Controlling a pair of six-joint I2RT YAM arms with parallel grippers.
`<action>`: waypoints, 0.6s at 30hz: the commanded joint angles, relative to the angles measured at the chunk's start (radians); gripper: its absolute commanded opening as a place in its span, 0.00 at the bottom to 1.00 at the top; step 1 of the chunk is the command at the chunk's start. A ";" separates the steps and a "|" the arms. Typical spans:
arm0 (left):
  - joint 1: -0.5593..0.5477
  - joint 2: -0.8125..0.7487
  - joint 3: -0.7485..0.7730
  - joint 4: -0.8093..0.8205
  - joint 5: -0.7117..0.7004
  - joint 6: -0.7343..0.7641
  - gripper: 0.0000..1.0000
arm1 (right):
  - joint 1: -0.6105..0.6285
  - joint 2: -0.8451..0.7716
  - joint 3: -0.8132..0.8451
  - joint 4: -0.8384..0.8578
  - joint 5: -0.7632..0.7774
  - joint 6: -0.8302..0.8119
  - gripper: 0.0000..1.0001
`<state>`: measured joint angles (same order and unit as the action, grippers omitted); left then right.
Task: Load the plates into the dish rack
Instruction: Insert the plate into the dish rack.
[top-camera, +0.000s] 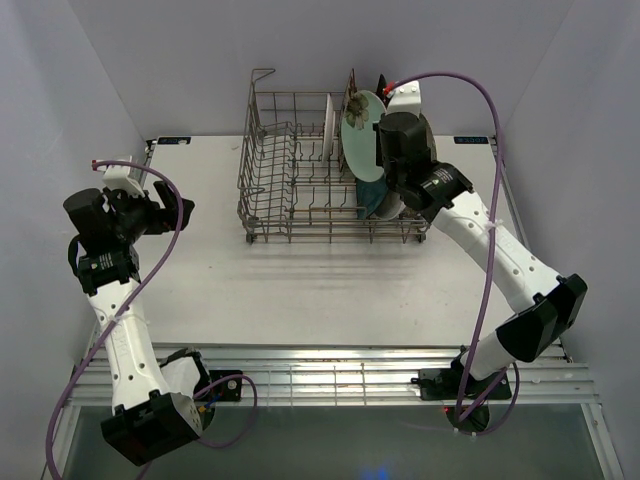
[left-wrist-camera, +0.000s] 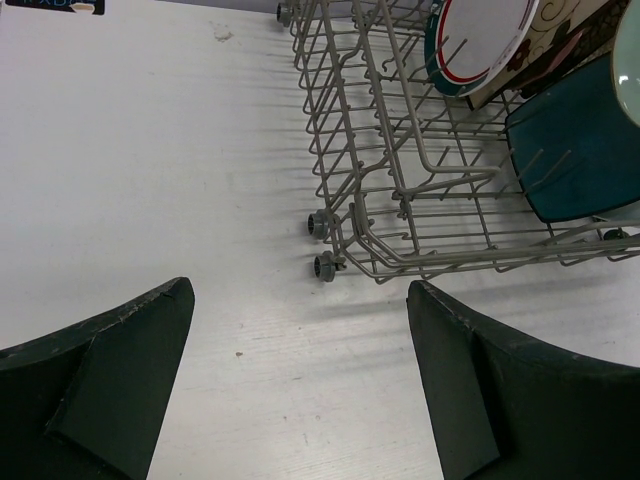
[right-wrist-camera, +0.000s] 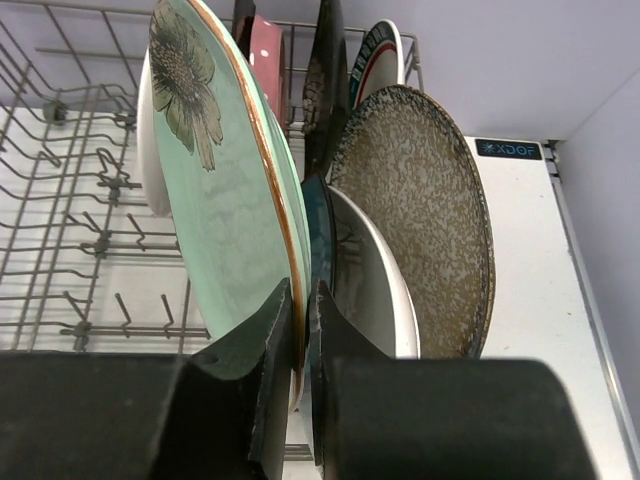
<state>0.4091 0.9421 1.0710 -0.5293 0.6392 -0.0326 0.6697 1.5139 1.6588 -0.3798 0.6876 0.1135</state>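
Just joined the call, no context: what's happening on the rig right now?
The right pincer is shut on the rim of a pale green flowered plate, holding it upright in the dish rack alongside a speckled plate and others. Whether it sits between tines isn't visible. The left pincer hangs open over the table, holding nothing.

The left arm (top-camera: 125, 340) and right arm (top-camera: 505, 260) have white links and black joints — a purple cable (top-camera: 497, 140) runs along each, red-tipped at the wrist. The left gripper (left-wrist-camera: 300, 288) has matte black, wedge-shaped fingers (left-wrist-camera: 120, 380), edges scuffed.
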 joint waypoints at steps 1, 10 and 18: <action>0.000 -0.019 -0.002 0.018 -0.004 0.010 0.98 | 0.030 -0.001 0.079 0.131 0.140 -0.023 0.08; -0.001 -0.020 -0.008 0.018 0.010 0.011 0.98 | 0.067 0.043 0.075 0.131 0.298 -0.066 0.08; 0.000 -0.019 -0.014 0.017 0.022 0.013 0.98 | 0.094 0.109 0.114 0.071 0.368 -0.078 0.08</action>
<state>0.4091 0.9421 1.0702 -0.5228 0.6415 -0.0296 0.7513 1.6283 1.6852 -0.4168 0.9543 0.0364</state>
